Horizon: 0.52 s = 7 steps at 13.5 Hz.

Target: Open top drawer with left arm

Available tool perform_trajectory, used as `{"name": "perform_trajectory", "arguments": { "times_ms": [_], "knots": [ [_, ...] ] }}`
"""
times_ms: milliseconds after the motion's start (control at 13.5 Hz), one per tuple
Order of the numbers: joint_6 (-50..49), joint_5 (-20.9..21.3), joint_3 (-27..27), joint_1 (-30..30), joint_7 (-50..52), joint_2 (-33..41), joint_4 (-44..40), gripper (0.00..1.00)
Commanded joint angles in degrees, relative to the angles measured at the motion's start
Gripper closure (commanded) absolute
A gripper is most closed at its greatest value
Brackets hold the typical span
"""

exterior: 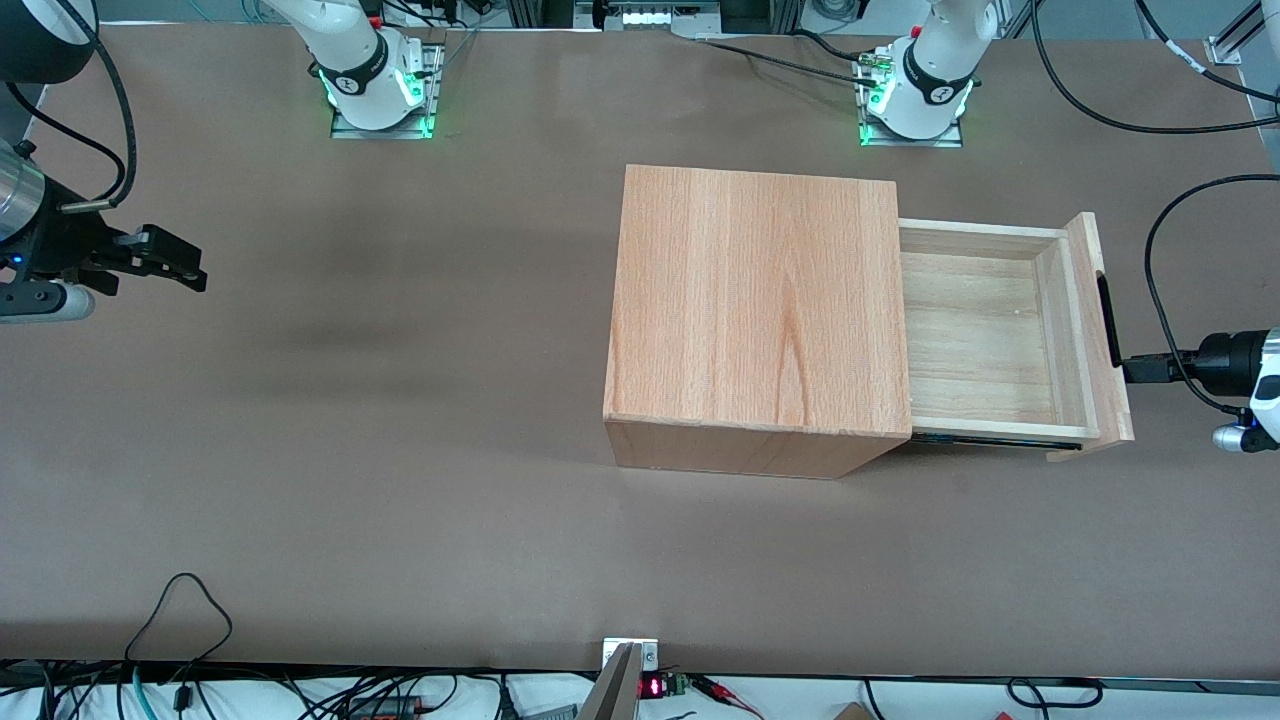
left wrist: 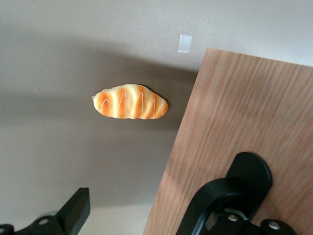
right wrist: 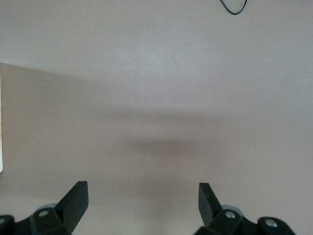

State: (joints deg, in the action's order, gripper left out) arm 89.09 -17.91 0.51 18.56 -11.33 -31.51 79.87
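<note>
Even overhead light fills the scene. The pale wooden box cabinet throws a soft shadow. Its wood grain looks blurred in the wrist view.

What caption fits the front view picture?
Top drawer pulled out of its cabinet, the gripper at its handle.

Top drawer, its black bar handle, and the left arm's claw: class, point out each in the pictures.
Top drawer [exterior: 985, 340]: front view, bare tray floor.
Black bar handle [exterior: 1107, 320]: front view, middle of bar.
Claw [exterior: 1135, 369]: front view, fingertips at the handle.
</note>
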Motion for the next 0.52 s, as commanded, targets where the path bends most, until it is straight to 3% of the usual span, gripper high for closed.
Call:
{"name": "perform_trajectory", "arguments": {
  "times_ms": [0,444],
  "knots": [
    [-1.9,-0.73,-0.42,0.78,-0.53,-0.31,-1.65,0.0],
    [-3.57,-0.46,-0.16,1.04,-0.62,1.01,-1.74,0.0]
  ]
}}
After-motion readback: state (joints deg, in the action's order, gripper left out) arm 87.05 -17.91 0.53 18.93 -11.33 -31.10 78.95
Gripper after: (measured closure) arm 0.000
